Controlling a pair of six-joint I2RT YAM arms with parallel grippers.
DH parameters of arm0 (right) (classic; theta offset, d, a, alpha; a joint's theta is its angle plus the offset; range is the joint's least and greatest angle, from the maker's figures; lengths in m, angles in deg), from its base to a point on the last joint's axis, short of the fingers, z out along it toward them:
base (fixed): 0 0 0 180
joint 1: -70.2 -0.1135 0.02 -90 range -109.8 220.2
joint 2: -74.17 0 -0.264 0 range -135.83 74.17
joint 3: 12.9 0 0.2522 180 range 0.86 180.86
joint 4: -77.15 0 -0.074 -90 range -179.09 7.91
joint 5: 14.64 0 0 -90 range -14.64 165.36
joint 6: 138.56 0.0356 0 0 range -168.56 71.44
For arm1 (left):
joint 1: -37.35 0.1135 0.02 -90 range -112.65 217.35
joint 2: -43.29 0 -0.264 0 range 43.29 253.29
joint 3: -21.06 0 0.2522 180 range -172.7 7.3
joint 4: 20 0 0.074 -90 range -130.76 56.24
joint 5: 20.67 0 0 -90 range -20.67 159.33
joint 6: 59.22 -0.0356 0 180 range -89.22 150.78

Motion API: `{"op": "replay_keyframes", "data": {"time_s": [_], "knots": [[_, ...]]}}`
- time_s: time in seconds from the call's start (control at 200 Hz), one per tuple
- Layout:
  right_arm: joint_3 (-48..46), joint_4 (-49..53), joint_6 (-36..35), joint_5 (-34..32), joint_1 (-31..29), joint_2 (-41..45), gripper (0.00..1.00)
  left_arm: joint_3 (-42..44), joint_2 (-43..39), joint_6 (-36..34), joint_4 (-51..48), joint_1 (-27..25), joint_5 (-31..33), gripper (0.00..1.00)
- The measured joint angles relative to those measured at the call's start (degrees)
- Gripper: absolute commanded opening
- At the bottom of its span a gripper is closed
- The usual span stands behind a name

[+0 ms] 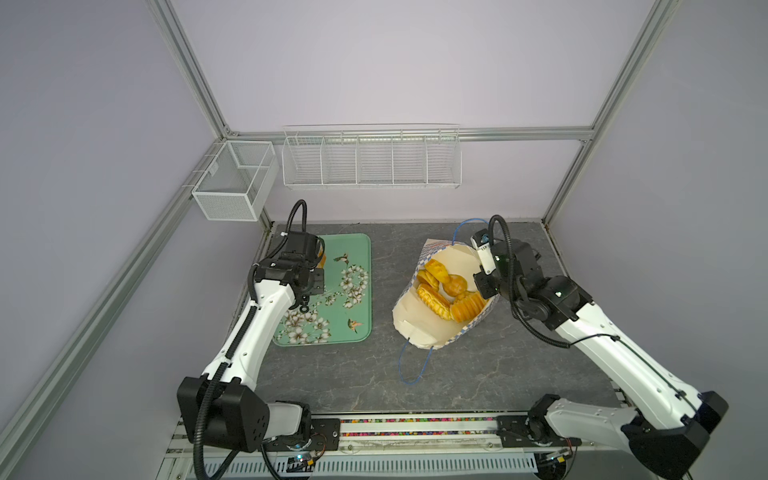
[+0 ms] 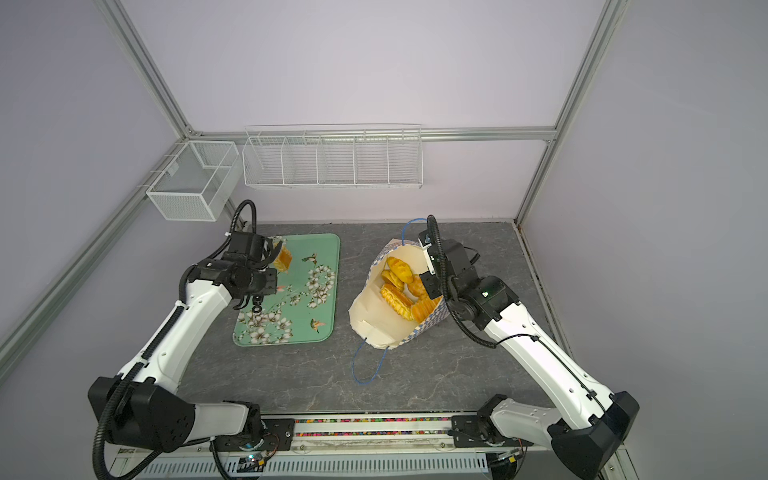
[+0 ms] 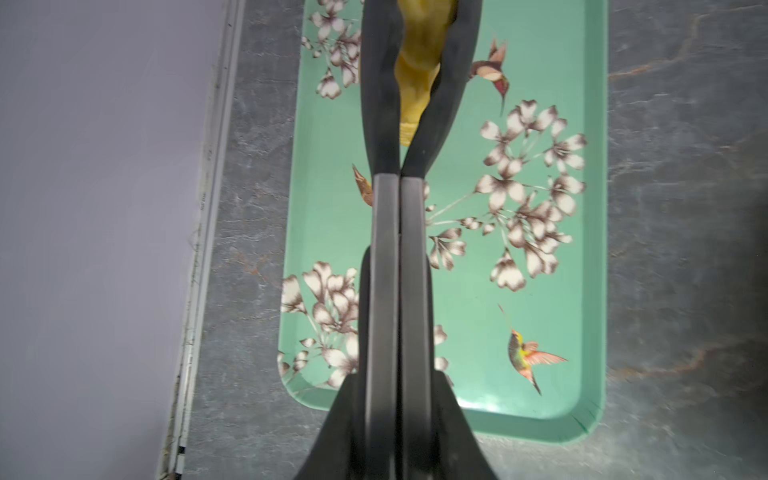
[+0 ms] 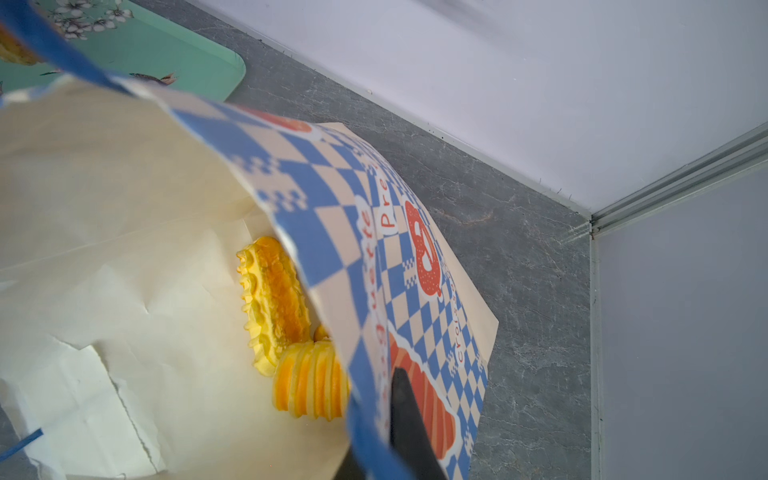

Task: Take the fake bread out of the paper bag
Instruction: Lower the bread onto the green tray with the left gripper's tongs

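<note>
The blue-and-white checked paper bag [image 1: 415, 328], cream inside, leans open on the dark grey marbled tabletop [image 1: 332, 382]. Its thin blue cord handle [image 1: 401, 365] trails forward. Glossy golden-orange fake bread [image 1: 442, 293], some ribbed loaves and some rounder buns, is piled deep inside the bag. The right gripper [image 1: 484, 286] is closed at the bag's right rim and seems to pinch the paper, though its inner finger is hidden. The left gripper [image 3: 417, 41] clamps a single golden pastry [image 3: 415, 75] over the far left corner of the mint-green flowered tray [image 1: 357, 266].
</note>
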Motion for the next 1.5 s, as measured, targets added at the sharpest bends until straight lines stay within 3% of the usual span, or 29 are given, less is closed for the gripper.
{"op": "replay_keyframes", "data": {"time_s": [0.435, 0.615, 0.795, 1.17, 1.36, 1.505], "knots": [[-0.7, -3.6, -0.4, 0.0, 0.0, -2.1, 0.07, -11.3, 17.8, -2.3, 1.3, -0.1, 12.5, 0.0], [-0.9, -4.2, -0.4, 0.0, 0.0, -2.2, 0.07, -12.0, 23.2, -0.9, 2.0, -4.0, 14.6, 0.0], [-0.9, -4.3, -1.0, -0.3, 0.0, -2.2, 0.07, -12.1, 27.4, 0.6, 3.1, -8.0, 12.0, 0.07], [-1.2, -4.3, -2.2, -0.4, 0.3, -2.2, 0.07, -12.0, 28.7, 1.6, 3.3, -8.3, 3.3, 0.36], [-1.2, -4.3, -2.2, -0.4, 0.4, -2.2, 0.07, -12.0, 28.7, 1.4, 3.6, -8.3, -0.2, 0.39], [-1.2, -4.3, -2.2, -0.2, 0.4, -2.2, 0.07, -12.0, 28.4, 0.9, 3.7, -8.3, -2.4, 0.31]]}}
